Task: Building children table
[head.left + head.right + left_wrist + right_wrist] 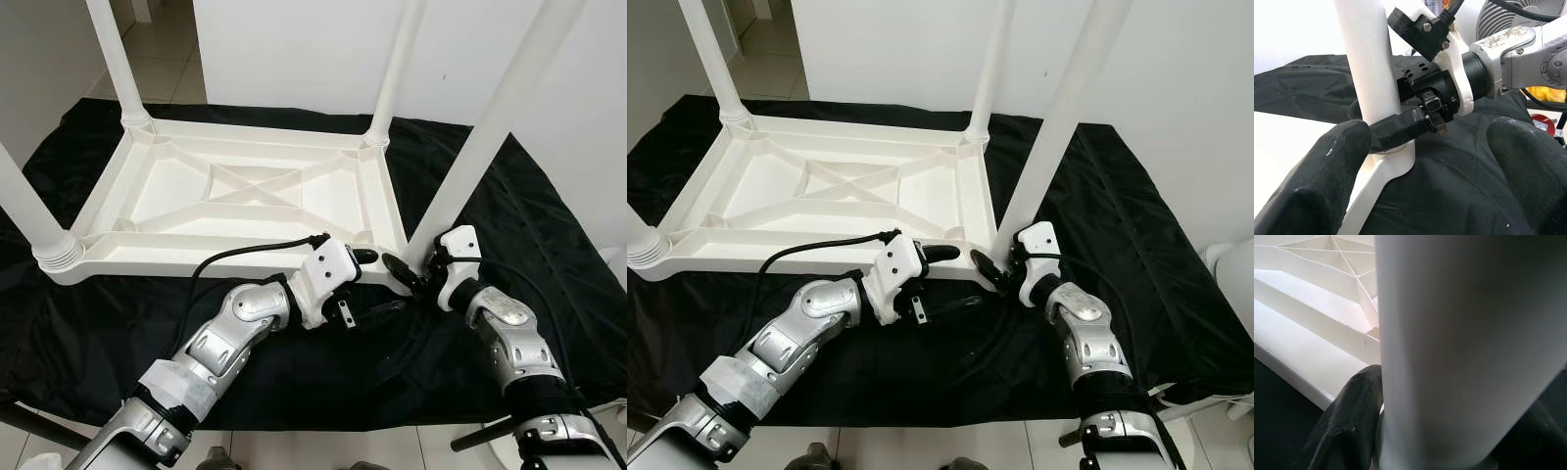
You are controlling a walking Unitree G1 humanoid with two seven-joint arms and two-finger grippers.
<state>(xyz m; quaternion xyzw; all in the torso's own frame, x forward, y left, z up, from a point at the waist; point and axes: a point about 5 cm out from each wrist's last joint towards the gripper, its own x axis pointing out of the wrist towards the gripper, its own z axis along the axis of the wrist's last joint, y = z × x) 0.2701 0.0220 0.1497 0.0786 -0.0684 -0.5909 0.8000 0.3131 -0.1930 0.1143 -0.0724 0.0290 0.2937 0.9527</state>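
A white plastic children's table lies upside down on a black cloth, with its legs pointing up. My right gripper is shut around the base of the near-right leg, where the leg meets the table corner. In the right wrist view that leg stands between the black fingers. My left gripper hovers open just left of the same corner, nothing between its fingers. The left wrist view looks at the leg with one right finger wrapped around it.
Three more legs stand at the far-left, far-right and near-left corners. The black cloth reaches well past the table on the right. A white wall rises behind, and tiled floor shows at the back left.
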